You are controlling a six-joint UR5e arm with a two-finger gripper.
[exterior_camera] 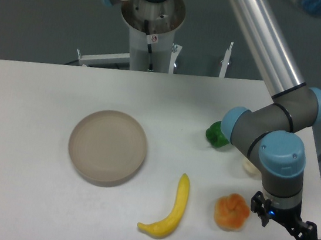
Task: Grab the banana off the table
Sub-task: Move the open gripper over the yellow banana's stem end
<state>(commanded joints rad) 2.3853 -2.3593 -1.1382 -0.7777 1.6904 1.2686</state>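
The banana (pixel 169 213) is slim, curved and bright yellow. It lies on the white table (pixel 32 198) at the front centre, right of the beige plate and left of the orange fruit. My gripper (pixel 282 222) hangs at the front right near the table's right edge, just right of the orange fruit and well away from the banana. Only its black body shows below the blue wrist. Its fingers are too dark and small to read, and nothing shows in them.
A round beige plate (pixel 108 147) sits left of centre. A lumpy orange fruit (pixel 232 212) lies beside the gripper. A green object (pixel 218 134) and a pale object (pixel 252 166) lie by the arm's elbow. The robot base (pixel 151 36) stands at the back.
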